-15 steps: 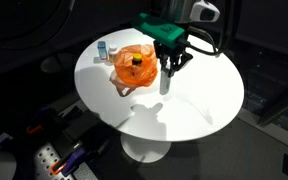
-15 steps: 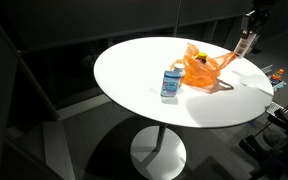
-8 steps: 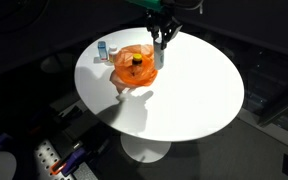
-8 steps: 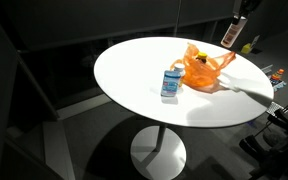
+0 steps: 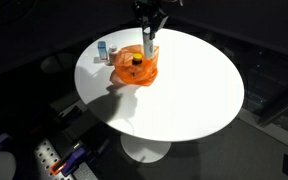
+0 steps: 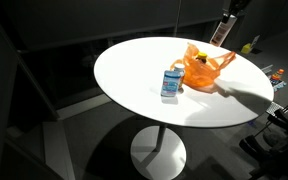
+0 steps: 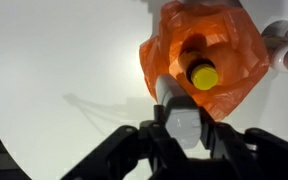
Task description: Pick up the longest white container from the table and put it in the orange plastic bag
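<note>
My gripper [image 5: 148,22] is shut on the longest white container [image 5: 146,45] and holds it upright in the air above the orange plastic bag [image 5: 135,67]. In an exterior view the container [image 6: 220,32] hangs just over the bag [image 6: 203,68]. In the wrist view the container [image 7: 168,93] sticks out between my fingers [image 7: 182,128], over the bag [image 7: 199,50] with a yellow-capped object inside. The bag stands on the round white table [image 5: 184,85].
Small bluish and grey bottles [image 5: 104,49] stand at the table's edge beside the bag. They also show in an exterior view [image 6: 170,82]. A yellow bottle [image 6: 248,45] stands behind the table. The table stands on a white pedestal base [image 6: 158,152].
My gripper lifted the white container off the table beside the bag and carried it up and across to a spot above the bag.
</note>
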Robot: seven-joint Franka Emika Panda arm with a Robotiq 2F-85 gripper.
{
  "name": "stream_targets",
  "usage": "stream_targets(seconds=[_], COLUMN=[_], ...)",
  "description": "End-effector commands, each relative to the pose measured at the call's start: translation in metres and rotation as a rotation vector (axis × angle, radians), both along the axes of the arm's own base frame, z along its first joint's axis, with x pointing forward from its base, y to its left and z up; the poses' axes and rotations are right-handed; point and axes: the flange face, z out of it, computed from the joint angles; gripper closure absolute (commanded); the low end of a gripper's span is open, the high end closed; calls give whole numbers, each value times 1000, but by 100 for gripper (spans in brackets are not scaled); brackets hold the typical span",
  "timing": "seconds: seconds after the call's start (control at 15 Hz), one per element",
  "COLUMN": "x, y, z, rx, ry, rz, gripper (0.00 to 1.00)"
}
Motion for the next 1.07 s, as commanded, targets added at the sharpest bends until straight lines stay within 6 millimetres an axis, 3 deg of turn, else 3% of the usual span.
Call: stream_targets(seconds=[0.0,0.27,0.33,0.73,0.8,1.0], x=[15,14,9,9,9,15], y=[5,4,7,6,6,7], z=[1,-3,-10,-11,-11,-15], rx=[47,50,37,37,37,35], ry=[-10,5,7,9,9,5], rz=[22,8,6,4,4,7], gripper=[89,89,64,64,89,89])
